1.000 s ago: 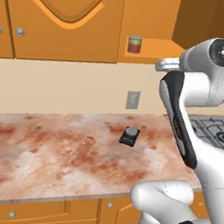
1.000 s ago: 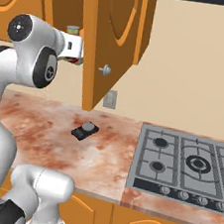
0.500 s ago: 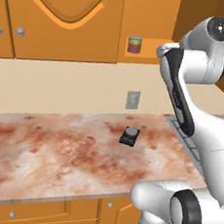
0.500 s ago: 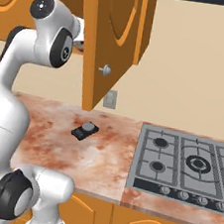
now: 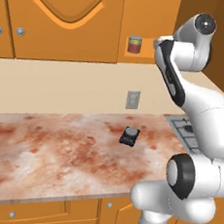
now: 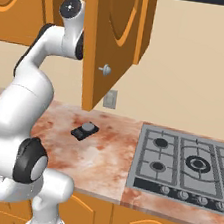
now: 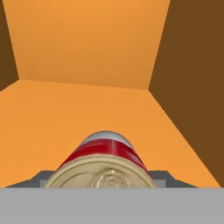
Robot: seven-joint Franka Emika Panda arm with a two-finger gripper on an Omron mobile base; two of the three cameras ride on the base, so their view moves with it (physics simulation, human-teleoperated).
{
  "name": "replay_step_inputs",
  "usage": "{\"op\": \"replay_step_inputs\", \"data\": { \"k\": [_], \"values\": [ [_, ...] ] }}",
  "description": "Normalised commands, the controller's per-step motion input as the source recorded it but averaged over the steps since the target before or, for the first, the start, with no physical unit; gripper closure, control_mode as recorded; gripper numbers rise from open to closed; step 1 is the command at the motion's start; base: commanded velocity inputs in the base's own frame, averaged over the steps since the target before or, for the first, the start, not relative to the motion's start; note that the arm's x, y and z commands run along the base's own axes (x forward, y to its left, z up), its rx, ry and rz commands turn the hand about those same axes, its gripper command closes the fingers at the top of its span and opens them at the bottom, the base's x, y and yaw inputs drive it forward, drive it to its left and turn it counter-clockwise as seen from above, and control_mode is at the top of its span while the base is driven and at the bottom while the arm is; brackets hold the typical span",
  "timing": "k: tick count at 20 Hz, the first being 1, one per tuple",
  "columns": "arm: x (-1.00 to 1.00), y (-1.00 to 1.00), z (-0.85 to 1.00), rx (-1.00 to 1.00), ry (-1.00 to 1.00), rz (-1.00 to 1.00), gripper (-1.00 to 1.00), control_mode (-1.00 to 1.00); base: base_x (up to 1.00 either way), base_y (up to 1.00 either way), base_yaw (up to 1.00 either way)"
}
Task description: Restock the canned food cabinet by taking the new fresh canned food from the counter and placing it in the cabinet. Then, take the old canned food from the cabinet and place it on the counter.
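The new fresh canned food (image 7: pixel 105 151), silver with a red band, sits close in the hand view, its lid end toward the camera. My gripper (image 7: pixel 105 177) is shut on it. Around it are the orange floor and walls of the cabinet (image 7: pixel 57 113), so the hand is inside the niche. In the left base view the old canned food (image 5: pixel 134 44), with a yellow-green top and dark red body, stands upright on the cabinet ledge just left of my raised hand (image 5: pixel 163 42). The marbled counter (image 5: pixel 56 147) lies below.
A small black object (image 5: pixel 129 135) lies on the counter below a wall outlet (image 5: pixel 133 100). The open cabinet door (image 6: pixel 114 34) hangs in front of my arm in the right base view. A gas hob (image 6: pixel 187 164) takes up the counter's right end.
The arm has lifted and swung up toward the cabinet, carrying the hand from beside the niche into it. The old can and the black object have stayed put.
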Motion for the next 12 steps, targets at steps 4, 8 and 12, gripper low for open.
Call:
{"op": "replay_step_inputs", "data": {
  "k": [4, 8, 12],
  "values": [
    [0.76, -0.3, -0.02, 0.0, 0.0, 0.0, 1.0, -1.0, 0.0, 0.0, 0.0],
    [0.45, -0.23, -0.39, 0.0, 0.01, 0.0, -1.0, -1.0, 0.0, 0.0, 0.0],
    [0.59, -0.02, -0.09, 0.0, 0.0, 0.0, -1.0, -1.0, 0.0, 0.0, 0.0]
  ]
}}
